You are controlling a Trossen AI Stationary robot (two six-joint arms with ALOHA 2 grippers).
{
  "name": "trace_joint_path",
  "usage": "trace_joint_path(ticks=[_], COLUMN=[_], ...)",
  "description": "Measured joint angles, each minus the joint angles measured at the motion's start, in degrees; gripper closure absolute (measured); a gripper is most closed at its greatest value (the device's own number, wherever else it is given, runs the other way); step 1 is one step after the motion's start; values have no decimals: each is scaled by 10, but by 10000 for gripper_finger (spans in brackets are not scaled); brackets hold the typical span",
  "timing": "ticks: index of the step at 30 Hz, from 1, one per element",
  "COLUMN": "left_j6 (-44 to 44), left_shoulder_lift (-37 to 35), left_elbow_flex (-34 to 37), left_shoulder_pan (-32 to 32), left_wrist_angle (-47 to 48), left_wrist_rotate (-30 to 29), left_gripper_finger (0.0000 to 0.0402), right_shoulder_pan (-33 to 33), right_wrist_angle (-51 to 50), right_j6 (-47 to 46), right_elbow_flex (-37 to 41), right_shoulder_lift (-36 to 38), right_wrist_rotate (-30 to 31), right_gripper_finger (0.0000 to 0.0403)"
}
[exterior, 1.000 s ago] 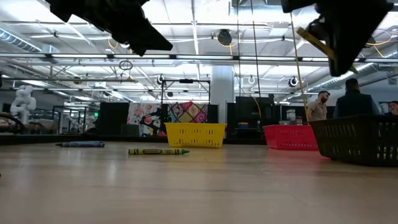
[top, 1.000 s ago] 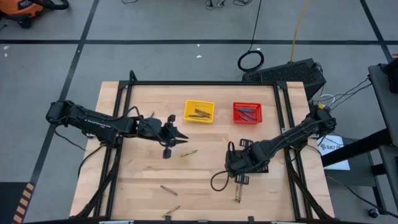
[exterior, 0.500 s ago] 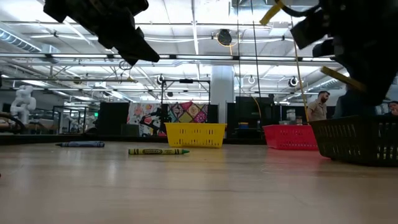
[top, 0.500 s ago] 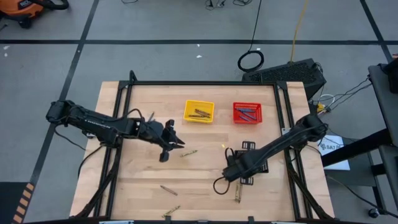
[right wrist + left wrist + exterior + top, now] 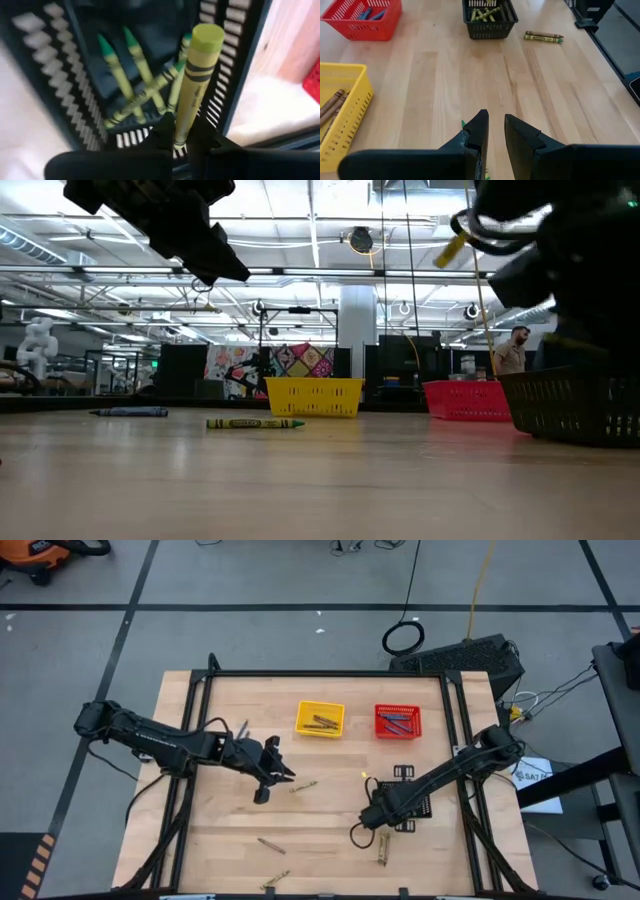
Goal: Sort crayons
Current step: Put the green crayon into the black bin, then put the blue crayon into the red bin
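right gripper pinches one crayon; three baskets.

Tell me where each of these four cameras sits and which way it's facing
High view: above the table, looking straight down; both arms show, left gripper.
Low view: at table-top height, looking level across; arms enter from above.
Left wrist view: over the left gripper's fingers, facing the black basket.
Right wrist view: over the right gripper, which holds a yellow-green crayon above that basket.
Shared: the black basket appears in both wrist views.
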State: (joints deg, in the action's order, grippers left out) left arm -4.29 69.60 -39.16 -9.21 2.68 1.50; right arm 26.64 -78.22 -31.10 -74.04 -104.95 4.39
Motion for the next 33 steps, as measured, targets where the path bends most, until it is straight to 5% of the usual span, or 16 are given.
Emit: trace_joint_path(ticks=[16, 33], left_j6=[0, -40], left_shoulder_lift=[0, 0], left_elbow_flex=[0, 0], left_shoulder_pan=[1, 1], left_wrist_angle=[0, 88], left_wrist_rotate=[0, -32], left_gripper_finger=[336, 336], right_shoulder_pan=[0, 1], right_wrist_angle=[23, 17], right_j6=[6, 3], right_elbow_flex=[51, 50], right_shoulder_lift=[0, 0], right_wrist_rotate=[-31, -12], right_gripper_finger=[390, 317])
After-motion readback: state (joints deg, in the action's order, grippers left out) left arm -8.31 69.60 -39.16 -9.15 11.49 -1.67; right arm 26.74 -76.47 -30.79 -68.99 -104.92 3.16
